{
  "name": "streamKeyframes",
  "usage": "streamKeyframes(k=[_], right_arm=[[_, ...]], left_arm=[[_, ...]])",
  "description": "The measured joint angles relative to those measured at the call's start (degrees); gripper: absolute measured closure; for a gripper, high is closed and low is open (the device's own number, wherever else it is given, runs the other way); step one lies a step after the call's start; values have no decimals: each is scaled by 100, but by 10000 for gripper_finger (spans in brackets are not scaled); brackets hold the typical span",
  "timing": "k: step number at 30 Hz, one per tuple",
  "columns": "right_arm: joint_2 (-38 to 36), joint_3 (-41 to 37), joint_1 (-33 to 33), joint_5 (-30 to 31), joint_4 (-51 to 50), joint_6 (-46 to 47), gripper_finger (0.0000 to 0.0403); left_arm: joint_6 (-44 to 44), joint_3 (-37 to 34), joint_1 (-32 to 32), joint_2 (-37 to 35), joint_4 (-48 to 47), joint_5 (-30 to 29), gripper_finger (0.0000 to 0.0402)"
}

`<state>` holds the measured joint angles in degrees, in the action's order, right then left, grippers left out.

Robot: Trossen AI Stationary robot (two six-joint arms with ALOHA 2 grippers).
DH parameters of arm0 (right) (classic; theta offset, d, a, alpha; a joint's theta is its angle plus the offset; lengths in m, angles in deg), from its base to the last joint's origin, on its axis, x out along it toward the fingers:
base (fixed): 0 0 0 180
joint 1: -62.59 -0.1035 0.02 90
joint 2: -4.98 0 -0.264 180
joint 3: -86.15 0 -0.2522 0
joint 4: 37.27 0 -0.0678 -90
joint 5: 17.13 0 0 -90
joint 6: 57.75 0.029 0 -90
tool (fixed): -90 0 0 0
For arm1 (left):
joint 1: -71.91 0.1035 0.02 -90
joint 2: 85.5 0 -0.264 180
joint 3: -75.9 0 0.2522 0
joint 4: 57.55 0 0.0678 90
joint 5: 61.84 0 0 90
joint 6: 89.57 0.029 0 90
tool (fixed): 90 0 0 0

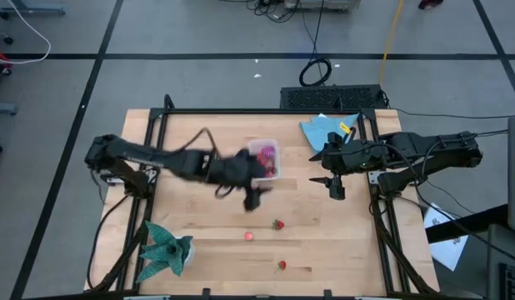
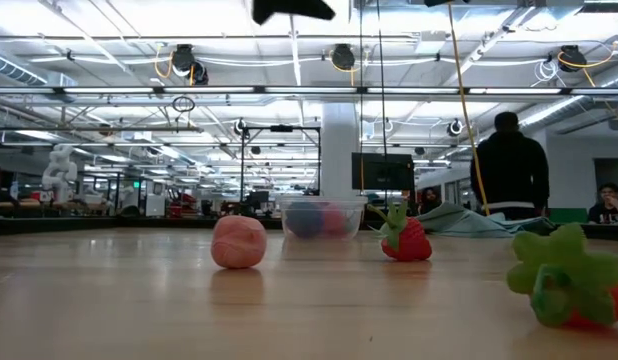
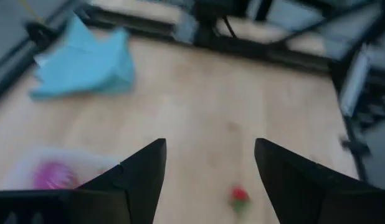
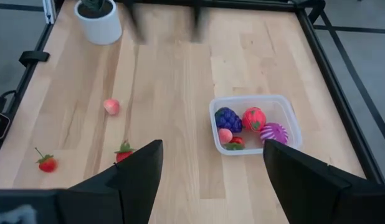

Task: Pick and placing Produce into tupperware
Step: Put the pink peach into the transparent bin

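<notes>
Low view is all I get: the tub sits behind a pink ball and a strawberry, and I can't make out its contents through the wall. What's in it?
Observer: The tub holds a purple fruit, a round red fruit, a striped pink-purple ball and two smaller pieces.
Operator: My view cuts the arms off at the top. Is either carrying anything?
Observer: No. Both are open and empty: the left pincer hangs just beside the tub, on the side facing the loose fruit, and the right pincer waits over bare table to the tub's right.
</notes>
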<state>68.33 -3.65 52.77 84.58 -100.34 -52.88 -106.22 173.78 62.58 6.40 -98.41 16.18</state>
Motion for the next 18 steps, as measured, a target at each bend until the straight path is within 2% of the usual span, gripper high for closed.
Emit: streamKeyframes(k=[4, 9, 18], right_arm=[[-2, 0, -4, -2, -29, 1, 133], [-2, 0, -4, -3, -26, 41, 133], [-2, 0, -4, -13, -26, 417, 133]], left_arm=[[-654, -5, -731, 232, -721, -462, 151], [-1603, -13, -1306, 906, -881, -465, 151], [-2524, -13, -1529, 1840, -1079, -247, 151]])
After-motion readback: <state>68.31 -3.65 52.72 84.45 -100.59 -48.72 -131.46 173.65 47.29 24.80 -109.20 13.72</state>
